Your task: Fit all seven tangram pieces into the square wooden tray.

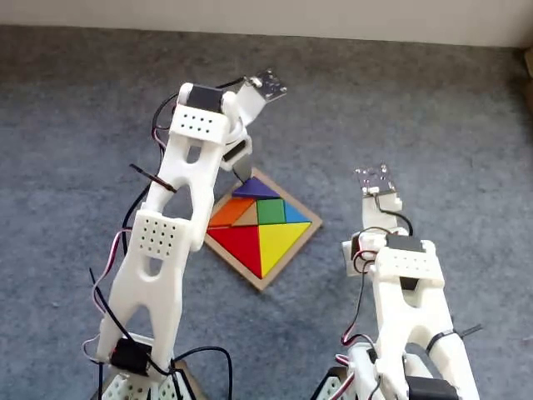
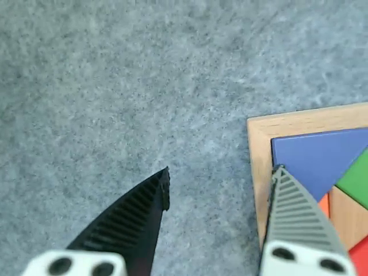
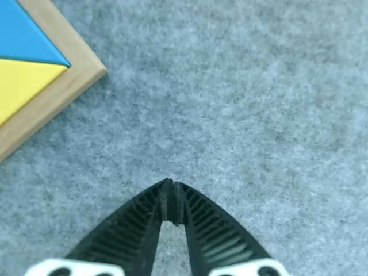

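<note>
The square wooden tray lies cornerwise on the grey carpet between the arms, holding purple, orange, green, blue, red, yellow and tan pieces. My left gripper hangs open over the tray's far corner. Its grey finger is above the purple piece and the tray rim, while its black finger is over bare carpet. My right gripper is shut and empty above the carpet, just off the tray's right corner.
Grey carpet covers the whole work surface. The left arm stretches along the tray's left side and the right arm stands to the tray's right. A pale wall edge runs along the back.
</note>
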You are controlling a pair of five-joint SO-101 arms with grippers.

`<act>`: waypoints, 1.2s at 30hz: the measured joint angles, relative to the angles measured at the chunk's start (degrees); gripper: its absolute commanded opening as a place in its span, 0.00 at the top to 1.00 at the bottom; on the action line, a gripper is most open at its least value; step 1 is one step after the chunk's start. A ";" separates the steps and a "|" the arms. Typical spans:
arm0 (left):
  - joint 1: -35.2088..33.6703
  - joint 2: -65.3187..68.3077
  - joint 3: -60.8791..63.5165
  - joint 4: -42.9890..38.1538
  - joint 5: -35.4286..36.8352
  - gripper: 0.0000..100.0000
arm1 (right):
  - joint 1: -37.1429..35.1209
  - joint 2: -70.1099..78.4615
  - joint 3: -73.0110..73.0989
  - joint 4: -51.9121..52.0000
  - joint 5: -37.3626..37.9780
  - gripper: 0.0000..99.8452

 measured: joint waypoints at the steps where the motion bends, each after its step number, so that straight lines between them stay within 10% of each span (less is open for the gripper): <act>1: 0.00 0.09 -0.62 0.00 0.00 0.72 | 0.00 0.00 0.00 0.00 0.00 1.00; 36: 2.81 -1.85 4.75 4.40 1.58 0.72 | 0.00 0.00 0.00 0.00 0.00 1.00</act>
